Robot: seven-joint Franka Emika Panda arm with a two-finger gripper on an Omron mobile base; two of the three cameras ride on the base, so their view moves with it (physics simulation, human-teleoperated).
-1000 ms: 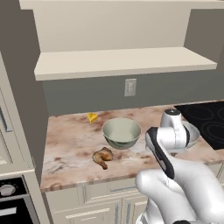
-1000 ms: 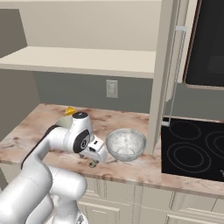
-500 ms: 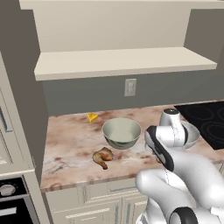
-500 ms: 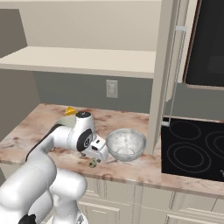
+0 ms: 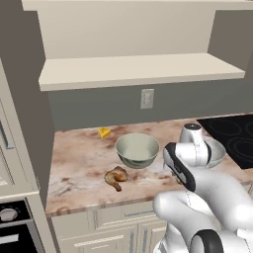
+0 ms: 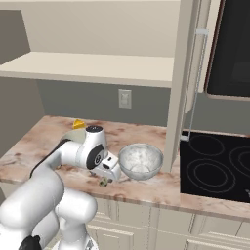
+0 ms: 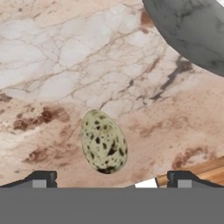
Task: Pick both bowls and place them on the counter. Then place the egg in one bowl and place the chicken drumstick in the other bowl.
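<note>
Hand view, egg (image 7: 104,141) on the counter (image 7: 57,65) between wide-open, empty pincer (image 7: 111,180) tips

Glossy white rounded arm (image 5: 197,197) segments, dark joint bands, small dark finger tips (image 7: 41,178).

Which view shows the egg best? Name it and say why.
The hand view: the egg lies whole and speckled on the counter, between the open jaws. The right base view gives just a small lump under the gripper; in the left base view the arm covers it.
</note>
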